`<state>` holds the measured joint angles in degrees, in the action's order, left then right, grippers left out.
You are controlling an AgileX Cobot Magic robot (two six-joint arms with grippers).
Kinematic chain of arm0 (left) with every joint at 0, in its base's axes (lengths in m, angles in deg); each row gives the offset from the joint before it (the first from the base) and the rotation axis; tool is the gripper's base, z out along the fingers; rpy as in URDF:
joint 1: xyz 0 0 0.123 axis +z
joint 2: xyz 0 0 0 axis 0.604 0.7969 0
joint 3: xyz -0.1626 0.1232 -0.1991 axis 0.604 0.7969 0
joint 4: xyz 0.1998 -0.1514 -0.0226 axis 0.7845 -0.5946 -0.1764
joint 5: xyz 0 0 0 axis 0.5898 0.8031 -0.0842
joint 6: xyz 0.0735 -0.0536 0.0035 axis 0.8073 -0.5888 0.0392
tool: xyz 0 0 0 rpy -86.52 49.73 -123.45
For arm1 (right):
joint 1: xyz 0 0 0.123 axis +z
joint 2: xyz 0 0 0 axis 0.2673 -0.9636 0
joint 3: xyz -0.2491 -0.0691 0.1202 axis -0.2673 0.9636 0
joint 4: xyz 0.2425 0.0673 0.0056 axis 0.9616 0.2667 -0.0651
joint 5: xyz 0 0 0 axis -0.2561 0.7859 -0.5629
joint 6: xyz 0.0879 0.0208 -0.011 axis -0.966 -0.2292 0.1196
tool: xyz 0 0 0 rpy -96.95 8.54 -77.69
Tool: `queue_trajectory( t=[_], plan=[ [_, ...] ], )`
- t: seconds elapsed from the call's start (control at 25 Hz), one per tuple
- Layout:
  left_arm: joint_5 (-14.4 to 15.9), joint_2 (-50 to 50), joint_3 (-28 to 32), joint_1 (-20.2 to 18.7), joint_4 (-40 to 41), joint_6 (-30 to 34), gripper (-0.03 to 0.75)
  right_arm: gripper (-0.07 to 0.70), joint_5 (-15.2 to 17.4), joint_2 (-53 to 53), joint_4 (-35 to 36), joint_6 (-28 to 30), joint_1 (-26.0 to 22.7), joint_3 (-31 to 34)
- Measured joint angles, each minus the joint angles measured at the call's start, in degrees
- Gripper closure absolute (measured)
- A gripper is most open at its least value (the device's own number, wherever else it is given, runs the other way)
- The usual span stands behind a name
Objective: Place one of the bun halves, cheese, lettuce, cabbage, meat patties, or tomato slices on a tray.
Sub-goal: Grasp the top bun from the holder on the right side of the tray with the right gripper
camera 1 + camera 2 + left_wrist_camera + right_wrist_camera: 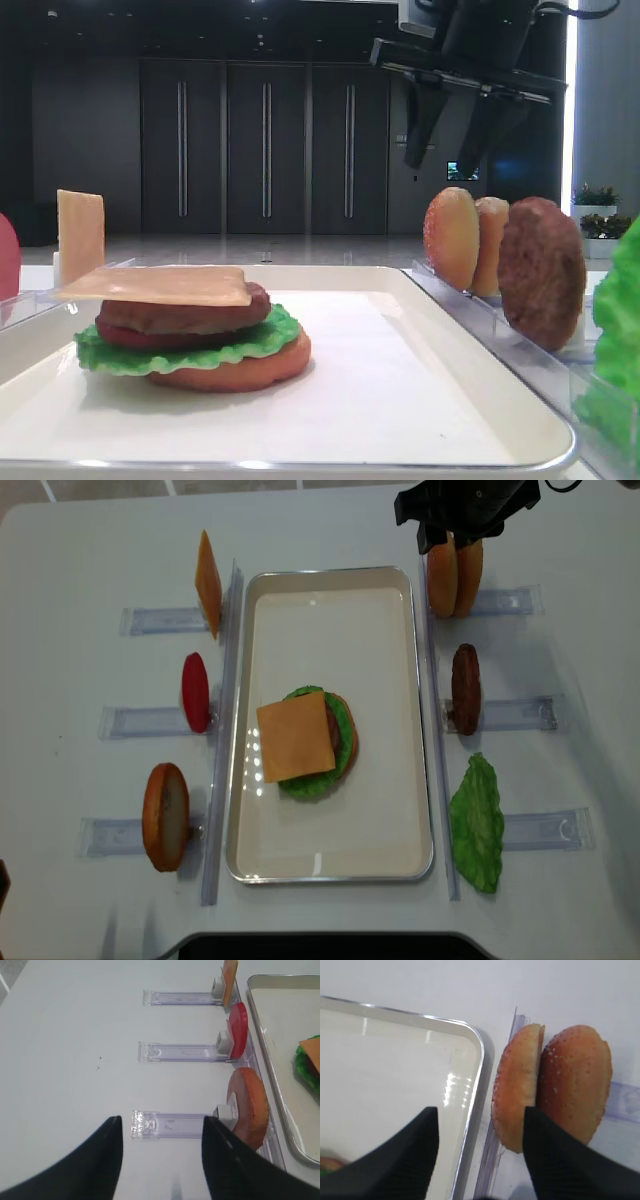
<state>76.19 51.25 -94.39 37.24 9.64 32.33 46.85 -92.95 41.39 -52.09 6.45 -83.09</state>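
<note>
1. White tray [480, 400] fills the low front view, carrying a stack: flat bun half [240, 372] at the bottom, then lettuce [180, 350], a red tomato slice [125, 334], a meat patty [185, 312] and a cheese slice [160, 285] on top. The right gripper [455, 125] hangs high at upper right with its black fingers spread and nothing between them; two bun halves [452, 238] stand on edge in a clear rack just below it, and a second patty [541, 272] stands nearer the camera.

2. Right wrist view: the two dark fingers [395, 1160] stand apart, gripping nothing. Between and just beyond them stand the smooth bun half [517, 1095] and, touching it on the far side, the speckled domed bun [577, 1085]. The tray corner [477, 1060] lies toward the other finger.

3. Left wrist view: the left gripper [160, 1155] is also spread wide and empty. Ahead of it lie three clear racks [170, 1125]; an orange-brown bun disc [248, 1107] stands nearest, a tomato slice [239, 1030] farther on, cheese [230, 977] farthest, with the tray rim [280, 1110] off to one side.

4. Overhead view: the right gripper [455, 530] sits directly over the bun pair [455, 578] beside the tray's far corner [400, 575]. A spare lettuce leaf [477, 825] and patty [465, 688] lie along that same side, well apart from it.
</note>
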Motion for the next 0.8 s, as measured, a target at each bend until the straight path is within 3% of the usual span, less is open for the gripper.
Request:
queue_trajectory(
  t=[0.8],
  plan=[
    [0.0, 0.0, 0.0, 0.0, 0.0, 0.0, 0.325, 0.265, -2.31, -4.01, -2.9, 1.17, 0.0, -0.14]
  ],
)
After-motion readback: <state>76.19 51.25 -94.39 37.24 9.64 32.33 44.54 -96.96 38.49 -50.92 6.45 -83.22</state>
